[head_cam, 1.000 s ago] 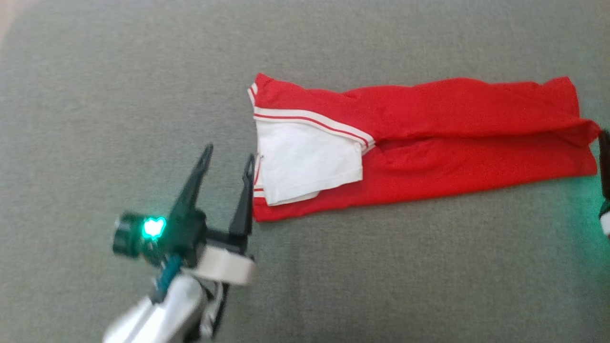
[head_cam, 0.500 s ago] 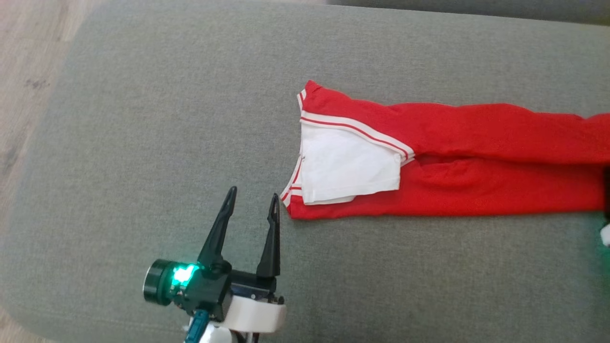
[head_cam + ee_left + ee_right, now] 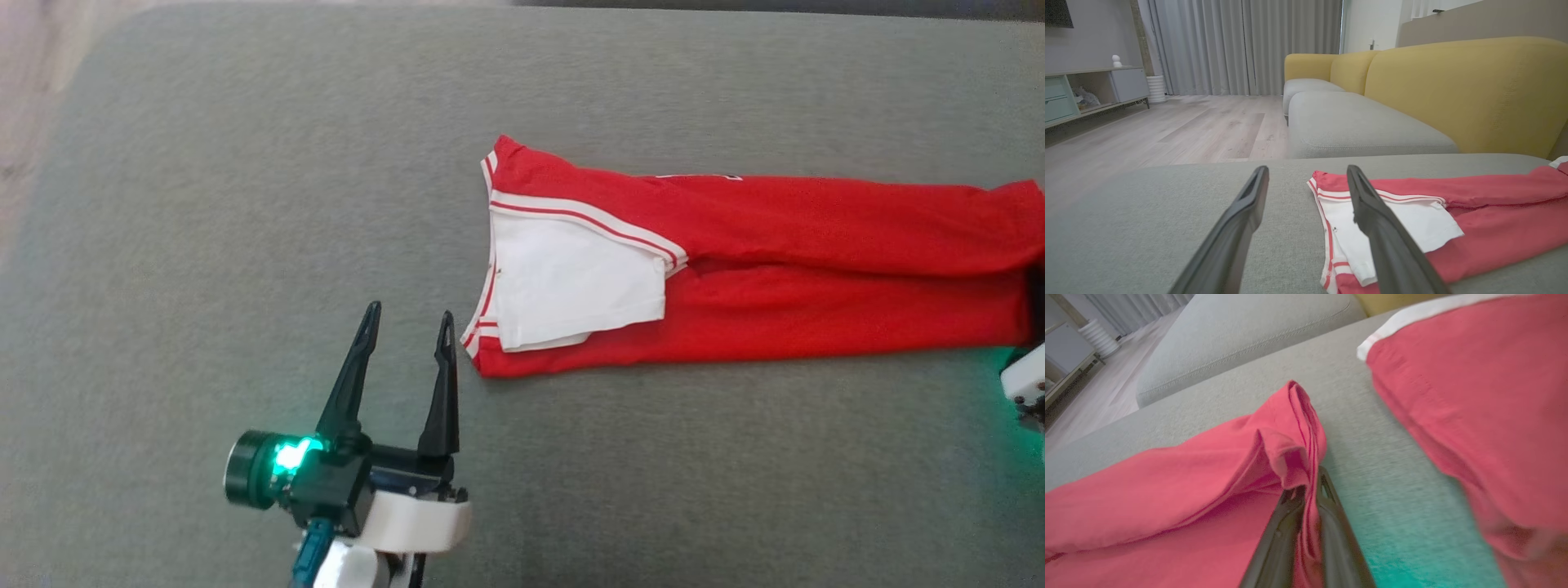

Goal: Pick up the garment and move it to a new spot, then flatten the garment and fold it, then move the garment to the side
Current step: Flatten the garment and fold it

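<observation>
Grey cushion (image 3: 245, 204) carries the garment (image 3: 816, 245): red w/ white trim, folded lengthwise into a long strip. It lies flat across the cushion's middle-right, collar end toward the left hand (image 3: 410, 312). Right hand (image 3: 1309, 486) is pinched tight on the strip's other end, cloth bunched between its fingers. Left hand hangs wide, just beside the collar corner, holding nothing. Risks, imo: the right grip looks like a thin edge bite, so a lift could slip or peel only the top layer. Pulling w/ the collar end free would drag the strip & undo the fold.
</observation>
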Robot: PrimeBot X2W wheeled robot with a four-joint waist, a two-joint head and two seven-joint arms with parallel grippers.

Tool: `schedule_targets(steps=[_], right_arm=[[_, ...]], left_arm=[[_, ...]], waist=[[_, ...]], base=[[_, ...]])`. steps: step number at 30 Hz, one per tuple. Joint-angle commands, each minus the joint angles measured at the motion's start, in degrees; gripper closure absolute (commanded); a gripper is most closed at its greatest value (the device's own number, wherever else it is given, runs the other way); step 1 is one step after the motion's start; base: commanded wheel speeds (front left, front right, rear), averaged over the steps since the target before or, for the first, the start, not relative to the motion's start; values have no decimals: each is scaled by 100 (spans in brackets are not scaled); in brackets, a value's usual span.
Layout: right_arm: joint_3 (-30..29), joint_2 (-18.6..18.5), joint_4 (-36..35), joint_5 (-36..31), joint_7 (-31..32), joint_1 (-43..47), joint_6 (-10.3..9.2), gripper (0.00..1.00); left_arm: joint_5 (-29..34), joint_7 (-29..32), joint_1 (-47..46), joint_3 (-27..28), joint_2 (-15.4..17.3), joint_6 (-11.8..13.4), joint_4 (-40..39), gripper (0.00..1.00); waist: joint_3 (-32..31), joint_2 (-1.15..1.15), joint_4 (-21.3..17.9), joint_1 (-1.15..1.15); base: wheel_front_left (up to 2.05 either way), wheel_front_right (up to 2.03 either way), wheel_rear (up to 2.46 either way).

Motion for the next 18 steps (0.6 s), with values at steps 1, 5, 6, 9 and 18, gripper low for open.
schedule_targets(steps=[1,5,6,9,18], right_arm=[[44,-216,-79,6,-111,67,-4,100],[36,-361,-169,98,-252,97,-4,100],[36,-408,-230,122,-281,91,-4,100],[46,-540,-540,189,-354,58,-4,100],[325,-365,-2534,252,-311,-53,-4,100]], left_arm=[[60,-44,-36,239,-28,-26,-154,0],[164,-44,16,399,-92,-177,-118,0],[189,-44,22,433,-105,-210,-111,0],[251,-44,41,528,-144,-295,-78,0],[310,-45,234,743,-250,-481,13,0]], waist=[[-62,0,-146,0],[-121,0,-397,0],[-131,0,-452,0],[-170,0,-575,0],[-440,0,-710,0]], base=[[0,0,0],[0,0,0],[0,0,0],[0,0,0],[0,0,0]])
